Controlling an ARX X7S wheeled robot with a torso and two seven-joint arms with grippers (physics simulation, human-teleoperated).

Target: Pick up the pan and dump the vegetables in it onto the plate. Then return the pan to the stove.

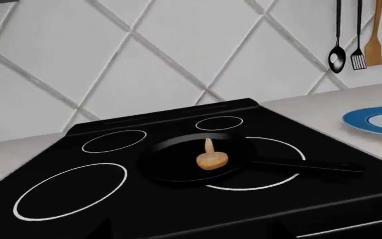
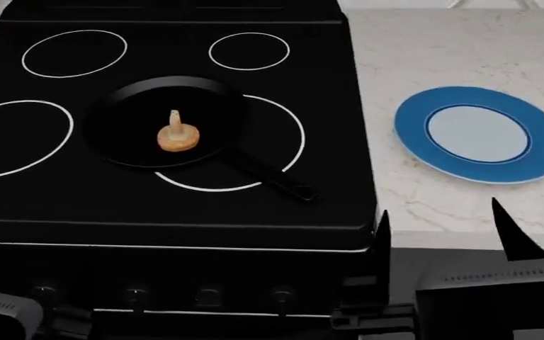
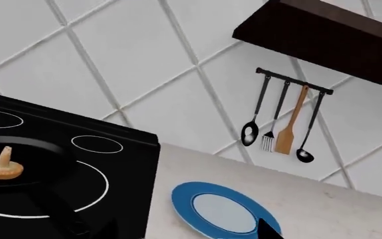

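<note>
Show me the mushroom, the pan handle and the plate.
mushroom [image 2: 176, 136], head view, on its cap.
pan handle [image 2: 274, 176], head view, midway along it.
plate [image 2: 480, 133], head view, on its pale centre.

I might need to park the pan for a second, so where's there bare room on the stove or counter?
Free: the two left burner rings of the stove, the small back-right ring, and marble counter behind and in front of the plate. Taken: the front-right ring, where the pan with the mushroom sits.

Matte black pan [image 2: 163, 120] on glossy glass stove [image 2: 54, 191].
</note>
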